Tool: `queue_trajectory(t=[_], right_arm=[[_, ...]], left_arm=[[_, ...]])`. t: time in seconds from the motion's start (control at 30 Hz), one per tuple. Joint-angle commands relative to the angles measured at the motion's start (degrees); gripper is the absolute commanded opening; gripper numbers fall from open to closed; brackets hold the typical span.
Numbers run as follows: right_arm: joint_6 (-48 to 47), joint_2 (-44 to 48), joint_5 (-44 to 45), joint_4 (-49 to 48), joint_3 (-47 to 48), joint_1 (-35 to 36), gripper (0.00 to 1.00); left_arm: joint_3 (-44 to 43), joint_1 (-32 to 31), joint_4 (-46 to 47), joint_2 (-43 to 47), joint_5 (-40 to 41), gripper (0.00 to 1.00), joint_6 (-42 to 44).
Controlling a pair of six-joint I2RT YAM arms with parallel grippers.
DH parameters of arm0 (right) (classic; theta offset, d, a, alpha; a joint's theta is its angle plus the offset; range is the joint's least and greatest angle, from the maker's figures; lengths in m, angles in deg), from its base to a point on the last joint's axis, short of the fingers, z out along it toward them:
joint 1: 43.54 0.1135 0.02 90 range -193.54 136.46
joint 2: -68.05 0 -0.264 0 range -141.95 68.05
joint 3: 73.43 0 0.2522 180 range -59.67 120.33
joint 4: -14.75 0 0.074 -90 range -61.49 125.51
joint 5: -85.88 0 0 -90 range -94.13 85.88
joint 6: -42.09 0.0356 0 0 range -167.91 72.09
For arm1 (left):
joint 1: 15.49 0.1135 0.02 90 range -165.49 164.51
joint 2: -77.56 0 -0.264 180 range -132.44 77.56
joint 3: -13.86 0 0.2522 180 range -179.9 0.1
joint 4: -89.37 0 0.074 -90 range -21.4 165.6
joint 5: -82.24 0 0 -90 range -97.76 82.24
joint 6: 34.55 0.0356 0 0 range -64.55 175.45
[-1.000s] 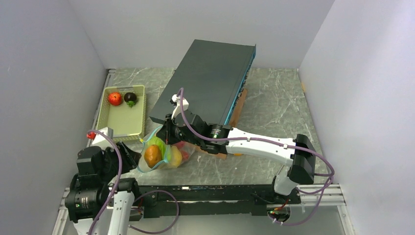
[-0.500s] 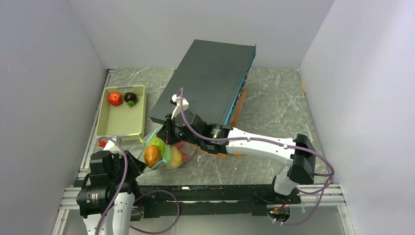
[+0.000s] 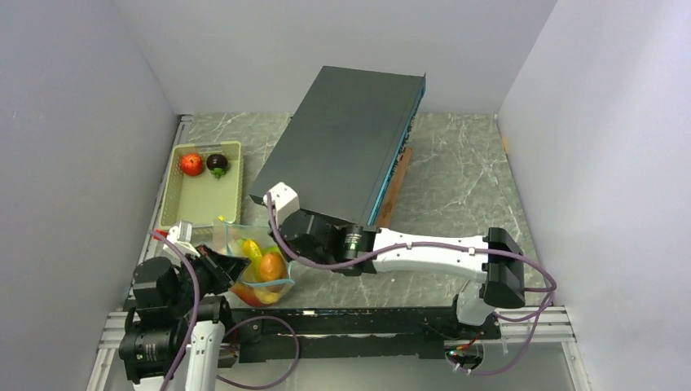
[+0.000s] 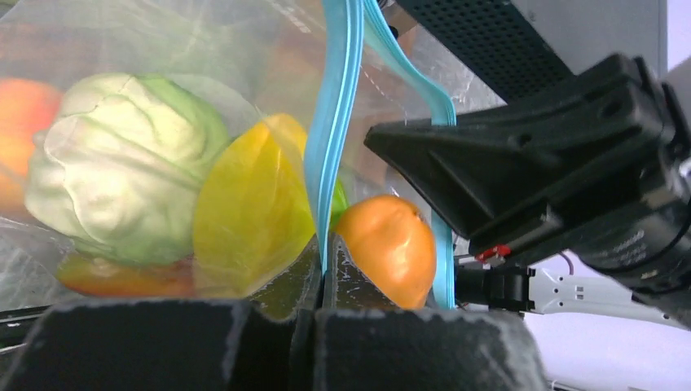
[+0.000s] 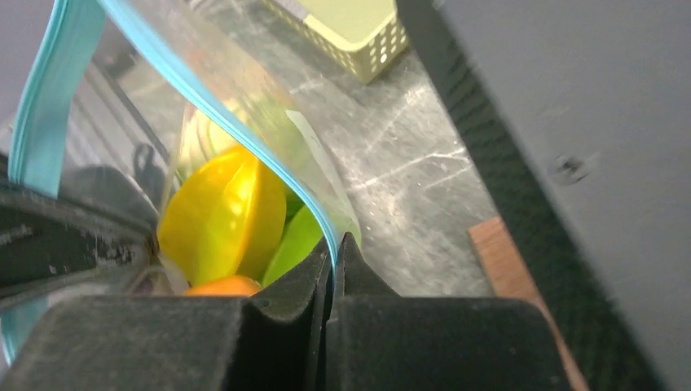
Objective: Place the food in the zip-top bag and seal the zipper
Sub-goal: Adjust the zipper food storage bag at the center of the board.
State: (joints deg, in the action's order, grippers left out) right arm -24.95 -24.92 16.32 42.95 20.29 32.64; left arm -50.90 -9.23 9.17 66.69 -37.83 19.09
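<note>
Above the grey marble bench [image 3: 456, 187], seen from the top, the zip-top bag [image 3: 244, 281] hangs between both arms near the front-left edge, with food [image 3: 270, 267] inside. In the left wrist view, the left fingers [image 4: 204, 342] are clamped on the zipper [image 4: 334, 147]. In the right wrist view, the right fingers [image 5: 204, 342] pinch it too. The film looks floppy and slippery, so the stiffer strip seems the best hold.

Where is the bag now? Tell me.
In the top view, near left, the bag sits just in front of the basket, held between the left gripper and right gripper.

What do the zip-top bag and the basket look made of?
The zip-top bag looks like thin clear plastic film, glossy and crinkled; the food shows through it. The basket seems rigid moulded plastic, pale yellow-green, matte, with slotted walls.
</note>
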Motion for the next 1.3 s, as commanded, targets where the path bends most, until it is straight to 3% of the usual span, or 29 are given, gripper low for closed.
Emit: queue_trajectory(t=[0.0, 0.07, 0.17, 0.4, 0.5, 0.67, 0.8, 0.87, 0.97, 1.13, 1.27], right_arm=[[-9.70, 2.71, 5.66, -3.26, -4.55, 1.01, 0.00], [-10.86, 0.89, 6.88, -5.08, -6.53, 0.99, 0.00], [-11.04, -2.14, 7.61, -0.99, -2.95, 1.04, 0.00], [-14.29, 1.72, 2.37, 6.08, 5.03, 1.34, 0.00], [-13.06, 2.53, -0.80, 10.43, 8.62, 1.40, 0.00], [-12.19, 3.28, -2.90, 6.71, 4.05, 1.40, 0.00], [-12.22, -0.60, -0.04, 3.79, 2.03, 1.34, 0.00], [-12.45, -2.38, 0.33, 4.69, 3.59, 1.32, 0.00], [-13.47, -2.88, -1.42, 6.76, 6.56, 1.44, 0.00], [-13.15, 0.58, -7.09, 7.64, 7.70, 1.42, 0.00], [-11.63, 1.62, -9.38, 5.37, 4.25, 1.45, 0.00]], left_arm=[[4.77, -0.13, 1.47, 3.95, 3.64, 0.00, -6.36], [10.25, -0.11, 1.41, 5.47, 4.97, 0.00, -7.17], [14.96, -0.11, 3.85, 5.26, -0.29, 0.00, -8.30], [-5.51, -0.15, -0.87, 0.83, 4.78, 0.00, -7.91], [-8.50, -0.11, -2.88, 0.45, 5.00, 0.00, -8.92], [1.96, -0.11, -1.93, 7.59, 4.44, 0.00, -13.99], [16.15, -0.12, 0.88, 16.46, 3.37, 0.00, -17.46], [19.04, -0.11, 2.55, 18.05, 1.94, 0.00, -18.59], [16.59, -0.12, 5.50, 17.18, 1.27, 0.00, -19.55], [4.96, -0.11, 2.82, 10.09, 2.92, 0.00, -17.79], [5.26, -0.11, 1.36, 10.48, 4.95, 0.00, -17.09]])
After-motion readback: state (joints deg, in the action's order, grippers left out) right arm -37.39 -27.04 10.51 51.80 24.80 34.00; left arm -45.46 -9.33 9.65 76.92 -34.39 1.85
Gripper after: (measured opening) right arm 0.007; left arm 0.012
